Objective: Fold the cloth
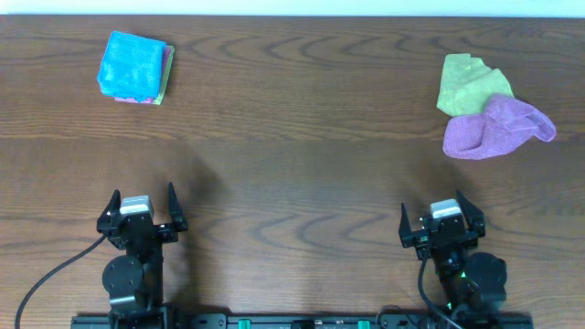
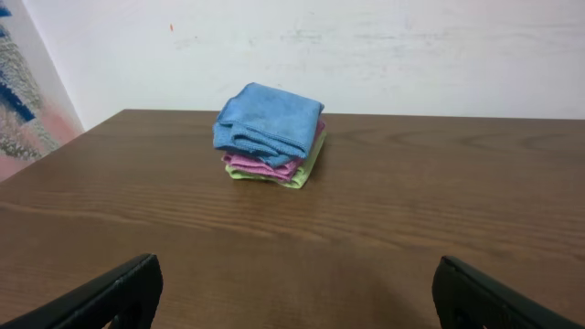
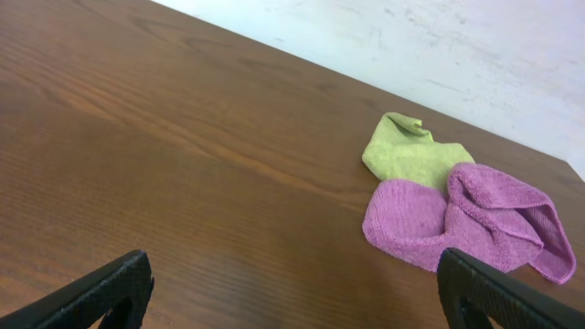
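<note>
Both arms crouch low at the near edge, well apart (one at near left, the other at near right). The black two-fingered left gripper and right gripper point toward the far side, jaws spread wide.

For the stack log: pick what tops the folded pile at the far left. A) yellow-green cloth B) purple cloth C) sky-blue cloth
C: the sky-blue cloth lies folded on top, over a pink layer and a yellow-green layer.
</note>
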